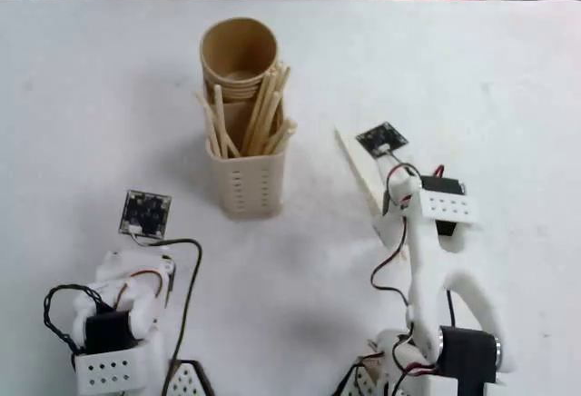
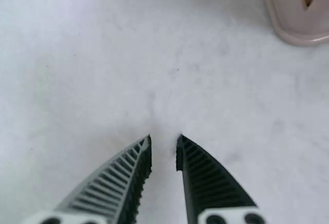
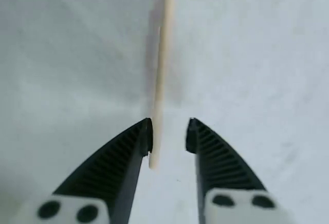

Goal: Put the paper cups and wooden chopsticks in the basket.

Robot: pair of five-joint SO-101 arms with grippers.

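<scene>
The basket (image 1: 247, 187) stands mid-table (image 1: 508, 78). The stacked cups (image 1: 238, 51) sit in its far side, with a bundle of chopsticks (image 1: 263, 119) upright beside them. One loose chopstick (image 3: 162, 64) lies flat on the table, well apart from the basket, on the right arm's side. The right pincer (image 3: 168, 131) is open around its near end. The stick touches one finger (image 3: 136, 147), with a gap to the other. The left pincer (image 2: 163, 143) hangs over bare table near the basket's corner, jaws slightly parted.
</scene>
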